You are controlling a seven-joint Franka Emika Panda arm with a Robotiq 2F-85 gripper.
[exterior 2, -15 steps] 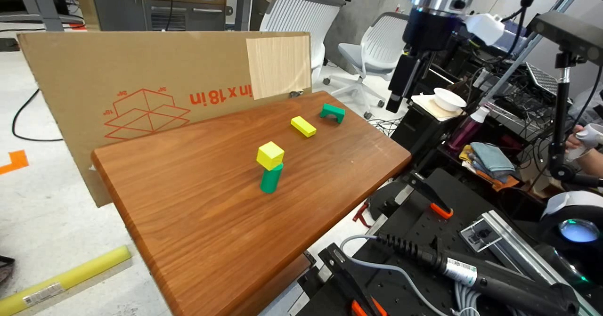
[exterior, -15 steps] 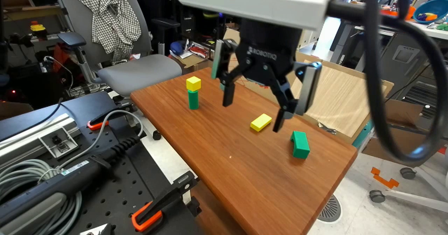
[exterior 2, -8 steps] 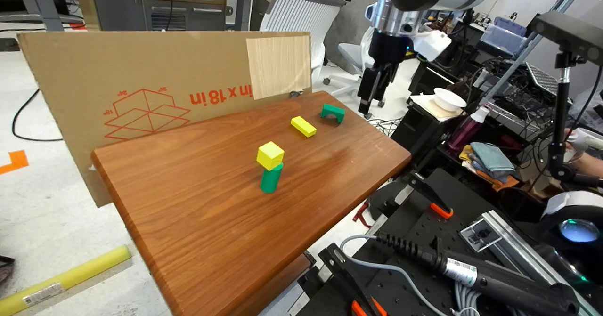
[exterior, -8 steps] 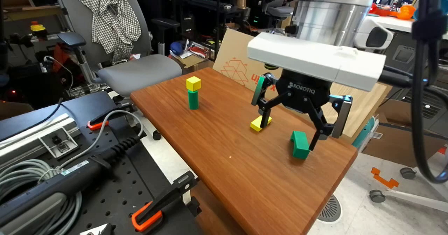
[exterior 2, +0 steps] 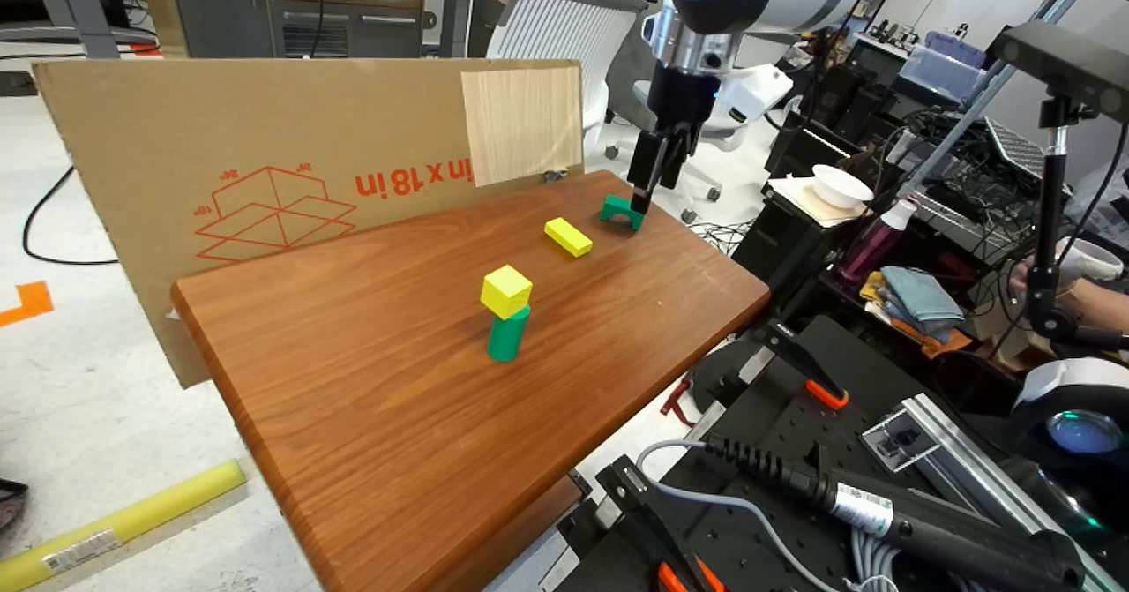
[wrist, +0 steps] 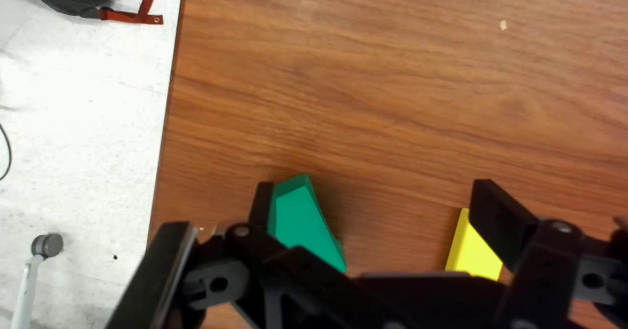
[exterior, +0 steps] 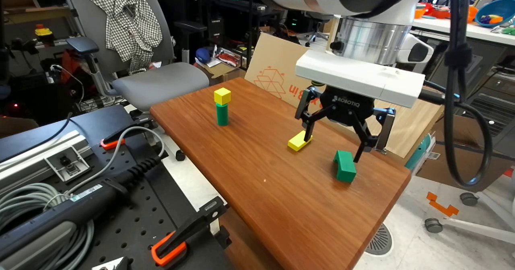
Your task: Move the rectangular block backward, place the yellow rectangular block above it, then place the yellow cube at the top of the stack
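— Writing?
— "ROBOTIQ" on the gripper (exterior: 333, 147), above the wooden table (exterior: 289, 205); red, upside-down "in x 18 in" on cardboard (exterior 2: 300, 133) at the table's edge.
— Containers?
— One blue bowl (exterior: 499, 7), beyond the table, holds purple, yellow and orange pieces (exterior: 491, 19); one white bowl (exterior 2: 844, 191), off the table, contents unclear.
— Fingers (wrist: 500, 223)?
— Spread wide above the table; whether they touch a block cannot be told.
— Task items?
— Rectangular block (exterior: 345, 166), green, arched: near one end of the table. Yellow rectangular block (exterior: 298, 141), lying flat: on the table, further in. Yellow cube (exterior: 222, 96): atop a green cylinder (exterior: 222, 115) standing on the table.
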